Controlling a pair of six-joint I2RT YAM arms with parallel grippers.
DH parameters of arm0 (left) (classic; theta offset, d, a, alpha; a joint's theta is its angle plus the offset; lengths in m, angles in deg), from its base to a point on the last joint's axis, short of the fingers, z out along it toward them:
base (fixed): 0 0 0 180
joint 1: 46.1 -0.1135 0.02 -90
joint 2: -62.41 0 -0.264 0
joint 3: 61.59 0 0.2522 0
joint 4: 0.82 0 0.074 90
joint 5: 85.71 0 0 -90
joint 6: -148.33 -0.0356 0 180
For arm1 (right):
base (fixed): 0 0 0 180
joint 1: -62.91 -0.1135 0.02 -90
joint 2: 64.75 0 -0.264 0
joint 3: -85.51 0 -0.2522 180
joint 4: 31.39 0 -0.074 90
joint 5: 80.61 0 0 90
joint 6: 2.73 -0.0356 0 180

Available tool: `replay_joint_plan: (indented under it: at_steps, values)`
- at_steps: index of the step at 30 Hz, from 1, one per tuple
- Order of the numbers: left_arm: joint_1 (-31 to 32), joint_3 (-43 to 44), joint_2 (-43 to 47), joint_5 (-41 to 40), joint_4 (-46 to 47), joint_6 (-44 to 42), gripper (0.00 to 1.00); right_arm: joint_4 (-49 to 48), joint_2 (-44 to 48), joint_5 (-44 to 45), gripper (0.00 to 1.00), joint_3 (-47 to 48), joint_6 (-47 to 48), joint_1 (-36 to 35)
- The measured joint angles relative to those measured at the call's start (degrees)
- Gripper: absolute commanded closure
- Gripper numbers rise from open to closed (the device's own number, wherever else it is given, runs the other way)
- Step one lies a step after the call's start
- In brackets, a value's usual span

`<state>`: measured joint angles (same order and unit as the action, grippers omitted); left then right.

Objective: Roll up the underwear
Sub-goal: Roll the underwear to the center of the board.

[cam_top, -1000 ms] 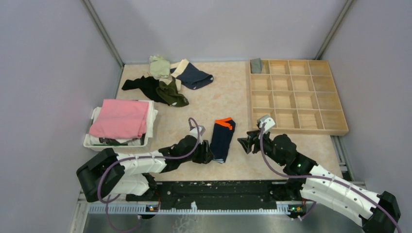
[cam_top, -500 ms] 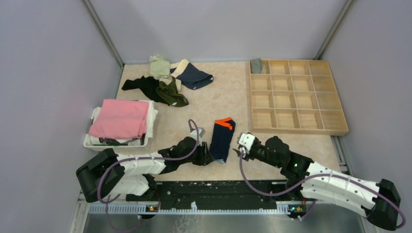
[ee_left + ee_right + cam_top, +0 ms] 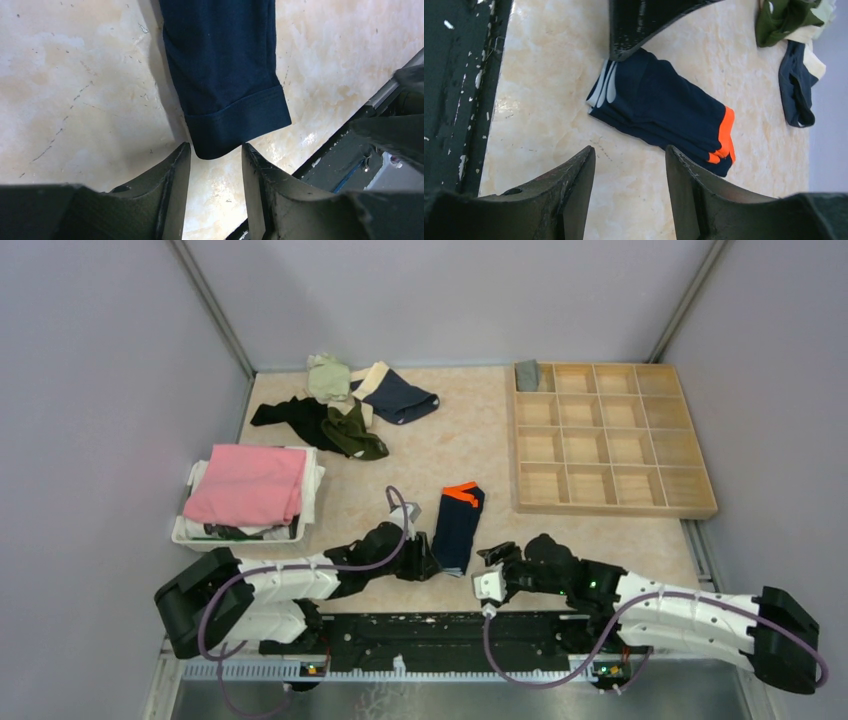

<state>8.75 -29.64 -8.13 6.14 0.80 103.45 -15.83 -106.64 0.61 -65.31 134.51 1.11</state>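
Two arms lie low over the tabletop (image 3: 470, 440), and the change is all on the right. A second ago the right arm (image 3: 660, 602) stood off to the right of the navy brief (image 3: 458, 530), up by the tray (image 3: 612, 510). It has since swung down and across to the brief's near end. The left arm (image 3: 290, 578) has hardly stirred.

That brief, a long folded strip with an orange band at its far end, lies flat and unrolled in the middle of the tabletop. The other underwear (image 3: 345, 405) sits heaped well beyond it.

To my eye both arms are now set to start the roll from the near hem. The left gripper (image 3: 215, 150) points at the hem's left corner, fingers parted, the cloth's edge at their tips but not pinched. The right gripper (image 3: 630, 155) hangs just right of that hem, fingers spread on nothing.
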Motion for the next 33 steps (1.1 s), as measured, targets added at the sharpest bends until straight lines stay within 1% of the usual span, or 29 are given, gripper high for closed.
replay_joint_plan:
  at_steps: [9, 13, 18, 23, 29, 33]
  values:
    - [0.02, 0.02, 6.60, -2.80, -4.22, 0.57, 0.44, -8.09, -12.17, 4.28, 0.46, -0.17, 10.03, -4.07]
    - [0.02, 0.35, 9.66, -4.98, -6.73, 0.59, 0.42, -11.91, -15.52, 6.58, 0.45, -1.68, 13.86, -5.03]
    - [-0.20, 2.19, 10.10, -8.90, -9.18, -0.15, 0.40, -14.47, -18.40, 8.63, 0.46, -2.29, 17.11, -6.01]
    - [-1.46, 4.39, 6.97, -10.54, -8.61, -1.46, 0.39, -16.37, -20.98, 9.81, 0.46, -2.34, 19.39, -6.80]
    - [-3.65, 6.47, -2.14, -10.25, -7.56, -2.99, 0.38, -17.38, -23.78, 10.34, 0.47, -2.34, 21.79, -7.10]
    - [-3.72, 7.17, -3.85, -9.49, -6.38, -3.52, 0.37, -18.99, -25.05, 10.45, 0.48, -2.34, 22.84, -7.19]
